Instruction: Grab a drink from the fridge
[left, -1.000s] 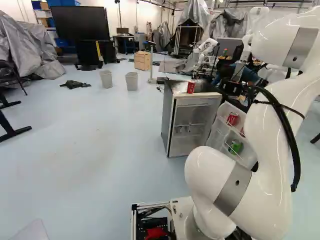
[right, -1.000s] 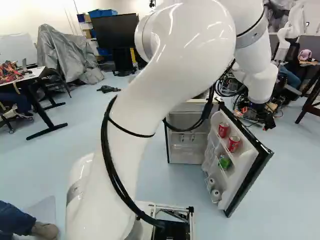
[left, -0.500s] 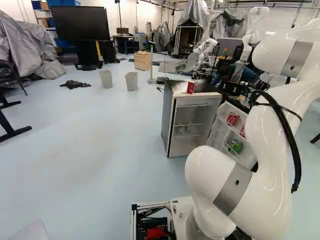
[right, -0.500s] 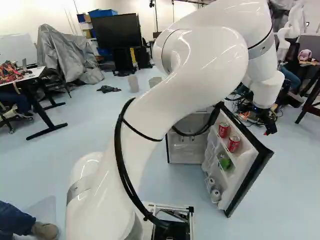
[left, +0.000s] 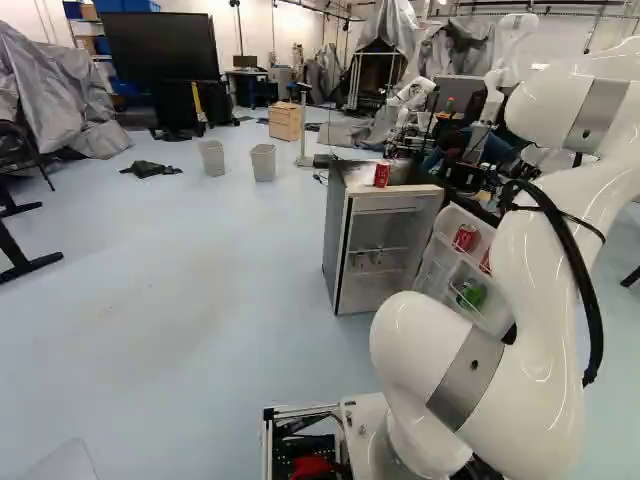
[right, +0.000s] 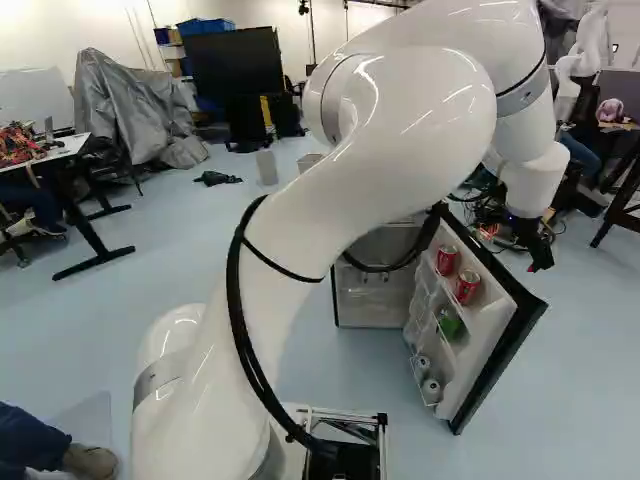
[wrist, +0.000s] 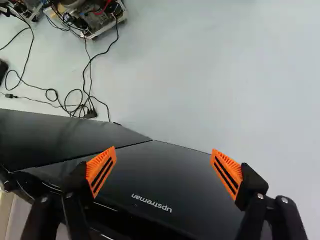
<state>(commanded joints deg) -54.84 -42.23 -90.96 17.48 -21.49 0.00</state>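
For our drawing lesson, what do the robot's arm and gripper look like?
The arm is glossy white and rounded, with grey bands and black cables strapped along it. The black gripper has two fingers with orange pads, each striped with dark slots.

The glossy white arm (right: 400, 120) has rounded, tubular segments with grey bands (left: 466, 380), a black cable bundle (right: 234, 290) tied on with thin black straps (right: 280, 268), and a black hand (right: 540, 256) with orange pads (wrist: 103, 168) marked by dark slots.

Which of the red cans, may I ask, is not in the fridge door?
The red can on top of the fridge; the other two red cans sit in the open door.
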